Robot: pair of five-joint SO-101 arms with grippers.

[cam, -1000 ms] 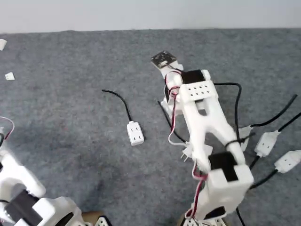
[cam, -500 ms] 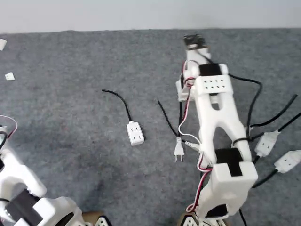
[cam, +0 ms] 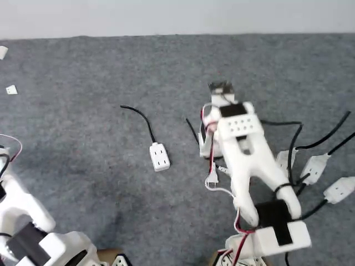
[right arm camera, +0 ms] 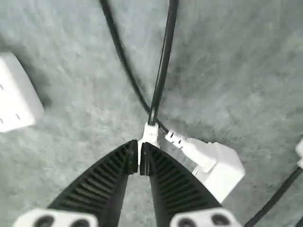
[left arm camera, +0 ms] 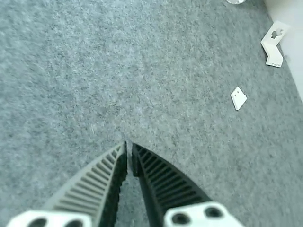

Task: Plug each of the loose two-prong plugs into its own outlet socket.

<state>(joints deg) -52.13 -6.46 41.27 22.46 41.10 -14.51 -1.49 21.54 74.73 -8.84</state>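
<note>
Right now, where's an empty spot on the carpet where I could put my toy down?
The bare carpet between the small white piece and the lone socket is free. Avoid the side with the right hand, empty just above a plug, and the clustered sockets.

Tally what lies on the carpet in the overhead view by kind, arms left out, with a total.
Outlet sockets: 5, two partly hidden
Loose two-prong plug: 1
Small white scraps: 2
Total: 8
</note>
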